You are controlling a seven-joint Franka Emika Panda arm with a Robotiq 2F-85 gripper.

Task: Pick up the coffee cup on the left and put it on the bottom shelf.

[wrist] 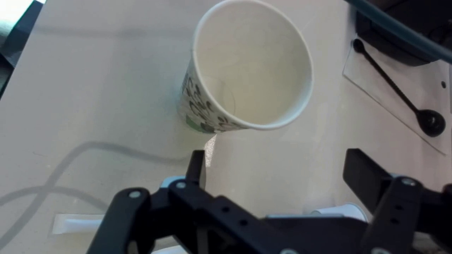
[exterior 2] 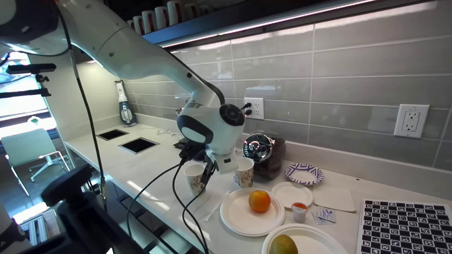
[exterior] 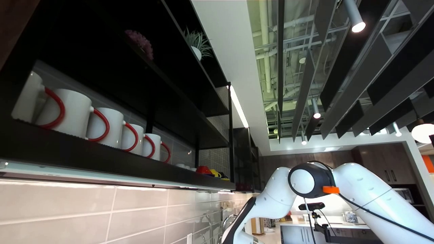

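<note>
The coffee cup point(wrist: 254, 63), a pale paper cup with a leafy print, stands upright on the counter in the wrist view. In an exterior view the same coffee cup point(exterior 2: 194, 176) is the left of two paper cups. My gripper point(wrist: 277, 165) is open, its fingers wide apart with only bare countertop visible between them. The cup lies ahead of the fingertips, apart from them in the wrist view. In an exterior view the gripper is partly hidden behind the arm and its cables. The bottom shelf point(exterior: 84, 152) is the lowest black tier on the wall, above the tiled backsplash.
Several white mugs point(exterior: 73, 112) with red handles line the shelf, with a red item point(exterior: 203, 169) at its far end. A second paper cup point(exterior 2: 244, 173), a glass jar point(exterior 2: 273, 158), a plate point(exterior 2: 233, 220) with an orange, and a checkered board point(exterior 2: 406, 225) occupy the counter. A black spoon point(wrist: 392, 81) lies right.
</note>
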